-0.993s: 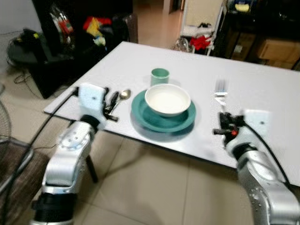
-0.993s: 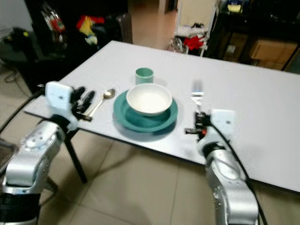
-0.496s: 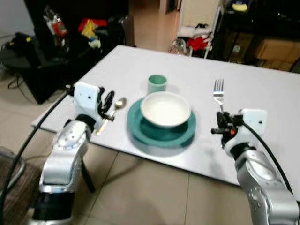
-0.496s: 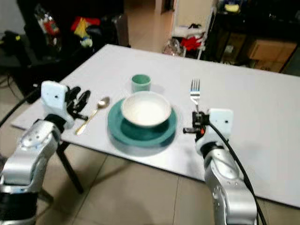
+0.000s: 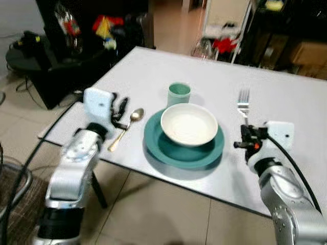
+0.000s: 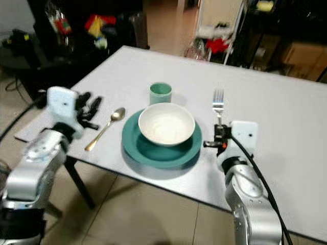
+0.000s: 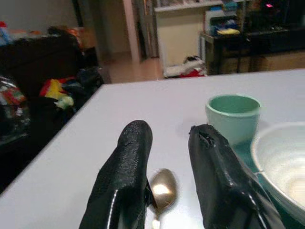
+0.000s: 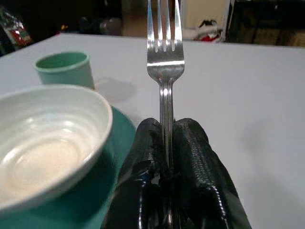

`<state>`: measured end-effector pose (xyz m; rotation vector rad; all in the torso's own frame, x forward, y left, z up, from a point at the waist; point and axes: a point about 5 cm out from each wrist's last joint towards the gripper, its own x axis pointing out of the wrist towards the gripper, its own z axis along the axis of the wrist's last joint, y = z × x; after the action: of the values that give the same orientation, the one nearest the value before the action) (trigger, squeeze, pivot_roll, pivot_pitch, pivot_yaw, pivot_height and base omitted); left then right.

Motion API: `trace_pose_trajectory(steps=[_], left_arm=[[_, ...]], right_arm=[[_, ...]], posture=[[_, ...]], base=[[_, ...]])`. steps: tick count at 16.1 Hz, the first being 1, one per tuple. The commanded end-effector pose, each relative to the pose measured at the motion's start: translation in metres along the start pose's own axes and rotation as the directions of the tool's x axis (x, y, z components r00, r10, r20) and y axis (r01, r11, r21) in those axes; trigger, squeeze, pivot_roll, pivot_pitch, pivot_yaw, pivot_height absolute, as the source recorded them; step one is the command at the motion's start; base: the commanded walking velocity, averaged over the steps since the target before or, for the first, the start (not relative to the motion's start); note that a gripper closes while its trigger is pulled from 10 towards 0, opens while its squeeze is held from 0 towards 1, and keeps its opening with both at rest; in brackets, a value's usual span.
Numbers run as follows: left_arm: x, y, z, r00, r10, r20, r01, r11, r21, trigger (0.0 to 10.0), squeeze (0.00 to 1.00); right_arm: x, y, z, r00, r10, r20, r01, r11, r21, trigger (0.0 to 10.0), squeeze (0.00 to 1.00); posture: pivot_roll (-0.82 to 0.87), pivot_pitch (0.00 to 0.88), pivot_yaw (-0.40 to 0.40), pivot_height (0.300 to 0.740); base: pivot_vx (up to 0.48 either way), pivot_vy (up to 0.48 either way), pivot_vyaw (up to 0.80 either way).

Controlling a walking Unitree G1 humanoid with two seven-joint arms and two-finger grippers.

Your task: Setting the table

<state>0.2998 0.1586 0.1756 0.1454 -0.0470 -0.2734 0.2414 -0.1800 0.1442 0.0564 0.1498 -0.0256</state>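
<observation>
My left gripper has let go and stands parted over the spoon, now left of the plate (1 piece placed). My right gripper pinches the fork, right of the plate.

We have two arms cased in smooth, rounded silver metal, built from bulging segments that meet at darker joint seams. Each wrist ends in a white, box-shaped block with rounded corners. From the block on the left arm extends the left gripper, made of two long black fingers with a matte, finely pebbled rubbery skin and blunt rounded tips. The right gripper has the same textured black fingers, and small red-orange details show on the dark mount just behind them. A thick black cable runs from each white wrist block and loops back along the silver forearm. The left arm's lowest segment is black.
</observation>
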Motion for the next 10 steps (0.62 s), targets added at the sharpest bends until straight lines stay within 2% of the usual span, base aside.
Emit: trace_pose_trajectory(steps=[1, 5, 7, 8, 9, 10], left_arm=[[0.0008, -0.0001, 0.0007, 1.0, -0.006, 0.001, 0.006, 1.0, 0.007, 10.0, 0.0], [0.0023, 0.0002, -0.0018, 1.0, -0.018, -0.019, 0.019, 0.999, 0.03, 10.0, 0.0], [0.0028, 0.0009, -0.0021, 1.0, -0.019, -0.02, 0.02, 0.997, 0.07, 10.0, 0.0], [0.003, 0.0001, -0.0023, 0.999, -0.025, -0.023, 0.027, 0.996, 0.089, 10.0, 0.0], [0.0033, -0.0004, -0.0022, 1.0, -0.023, -0.022, 0.024, 0.997, 0.076, 10.0, 0.0], [0.0037, -0.0003, -0.001, 1.0, -0.016, -0.016, 0.017, 0.998, 0.054, 10.0, 0.0]], right_arm=[[-0.0025, -0.0018, 0.0026, 1.0, -0.014, 0.011, 0.014, 1.0, 0.003, 10.0, 0.0], [-0.0045, -0.0039, 0.0004, 0.999, -0.041, 0.002, 0.04, 0.999, 0.022, 10.0, 0.0], [-0.0057, -0.0057, 0.0002, 0.998, -0.057, 0.002, 0.057, 0.998, 0.027, 10.0, 0.0], [-0.0056, -0.0075, 0.0006, 0.998, -0.07, 0.003, 0.07, 0.997, 0.028, 10.0, 0.0], [-0.0049, -0.009, 0.0015, 0.997, -0.076, 0.004, 0.076, 0.997, 0.027, 10.0, 0.0], [-0.0038, -0.0093, 0.003, 0.998, -0.063, 0.009, 0.062, 0.998, 0.024, 10.0, 0.0]], posture=[[0.01, 0.0, 0.012, 0.74], [0.0, 0.0, 0.02, 0.74], [0.0, 0.0, 0.022, 0.74], [0.0, 0.0, 0.023, 0.74], [0.0, 0.0, 0.023, 0.74], [0.0, 0.0, 0.023, 0.74]], base=[[0.0, 0.36, 0.0], [0.0, 0.48, -0.75], [0.0, 0.0, -0.77], [0.0, -0.48, -0.77], [0.0, -0.48, -0.42], [0.0, 0.0, 0.0]])
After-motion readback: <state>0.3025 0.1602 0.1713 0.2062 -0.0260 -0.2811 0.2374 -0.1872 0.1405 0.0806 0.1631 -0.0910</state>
